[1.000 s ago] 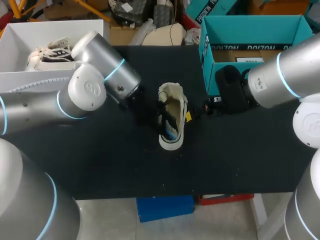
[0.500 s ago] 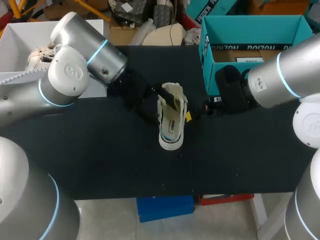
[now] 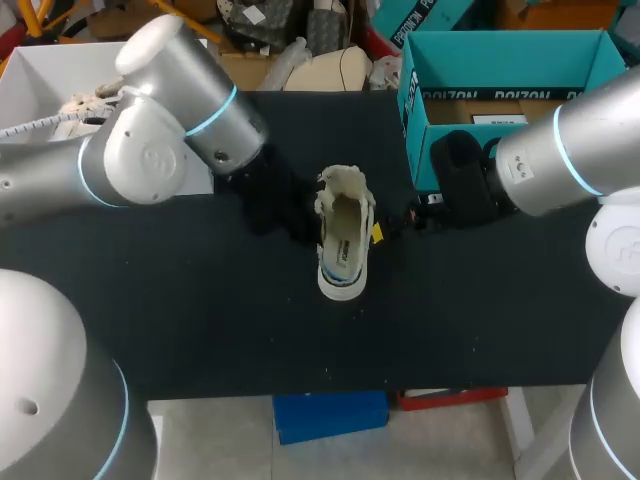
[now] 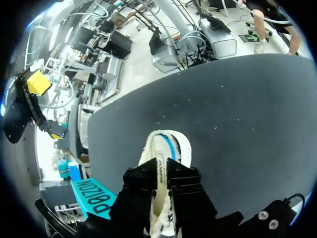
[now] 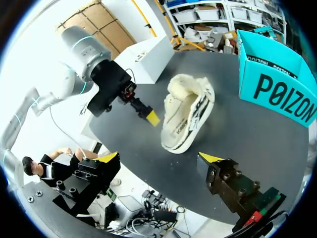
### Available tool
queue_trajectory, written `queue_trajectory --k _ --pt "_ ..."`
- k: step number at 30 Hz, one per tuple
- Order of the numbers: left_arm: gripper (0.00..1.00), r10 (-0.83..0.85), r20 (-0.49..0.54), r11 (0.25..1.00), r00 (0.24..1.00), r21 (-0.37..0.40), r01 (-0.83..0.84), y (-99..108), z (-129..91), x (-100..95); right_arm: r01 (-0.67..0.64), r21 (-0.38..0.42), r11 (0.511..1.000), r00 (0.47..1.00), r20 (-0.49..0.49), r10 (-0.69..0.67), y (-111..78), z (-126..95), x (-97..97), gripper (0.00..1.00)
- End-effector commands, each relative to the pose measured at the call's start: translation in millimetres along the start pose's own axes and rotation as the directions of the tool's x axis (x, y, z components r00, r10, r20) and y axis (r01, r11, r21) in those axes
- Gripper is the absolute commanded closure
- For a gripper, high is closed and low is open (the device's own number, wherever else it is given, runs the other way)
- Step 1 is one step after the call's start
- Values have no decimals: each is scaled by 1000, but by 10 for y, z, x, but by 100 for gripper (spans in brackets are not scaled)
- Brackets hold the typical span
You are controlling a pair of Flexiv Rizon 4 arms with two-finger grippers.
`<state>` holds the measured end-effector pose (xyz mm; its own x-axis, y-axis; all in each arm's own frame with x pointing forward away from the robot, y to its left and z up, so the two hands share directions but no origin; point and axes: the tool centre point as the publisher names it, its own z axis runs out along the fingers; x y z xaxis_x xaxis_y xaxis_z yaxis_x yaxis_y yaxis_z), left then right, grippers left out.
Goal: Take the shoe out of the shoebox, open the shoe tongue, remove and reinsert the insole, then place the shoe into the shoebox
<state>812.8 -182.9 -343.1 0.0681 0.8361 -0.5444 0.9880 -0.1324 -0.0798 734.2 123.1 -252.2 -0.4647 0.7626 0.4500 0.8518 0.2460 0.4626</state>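
A cream shoe (image 3: 343, 245) stands on the black table (image 3: 200, 320) with its opening up and the insole lying inside. My left gripper (image 3: 308, 212) is just left of the shoe's middle. In the right wrist view its yellow tips (image 5: 152, 118) are almost together, close to the shoe (image 5: 188, 116) with nothing between them. In the left wrist view the shoe (image 4: 163, 148) lies straight ahead of the fingers (image 4: 148, 184). My right gripper (image 5: 159, 157) stands open on the shoe's right side (image 3: 392, 226), holding nothing. The teal shoebox (image 3: 510, 60) stands at the back right.
A white box (image 3: 40, 70) with another shoe (image 3: 100, 105) inside stands at the back left, behind my left arm. The teal shoebox's side (image 5: 277, 84) is close to my right gripper. Bare table stretches in front of the shoe.
My left gripper has come out of the shoe's opening to its left side, and its fingers are closing. The shoe has stayed as it was. The right arm has not moved.
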Motion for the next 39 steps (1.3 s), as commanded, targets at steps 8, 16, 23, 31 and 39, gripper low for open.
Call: queue_trajectory --k 8,16,23,31,39 --pt "100 23 -134 1000 991 -13 -25 44 256 5 -1 1 1000 1000 4 1 2 9 10 0" --pt "100 40 -185 999 982 7 -39 55 544 92 -1 1 1000 1000 4 1 2 9 10 0" --pt "100 52 -221 998 974 34 -46 88 790 108 -1 1 1000 1000 4 1 2 9 10 0" --pt "100 78 -252 997 965 49 -67 82 852 71 -1 1 1000 1000 4 1 2 9 10 0" --pt "100 49 -253 996 966 84 -29 54 945 122 -1 1 1000 1000 4 1 2 9 10 0"
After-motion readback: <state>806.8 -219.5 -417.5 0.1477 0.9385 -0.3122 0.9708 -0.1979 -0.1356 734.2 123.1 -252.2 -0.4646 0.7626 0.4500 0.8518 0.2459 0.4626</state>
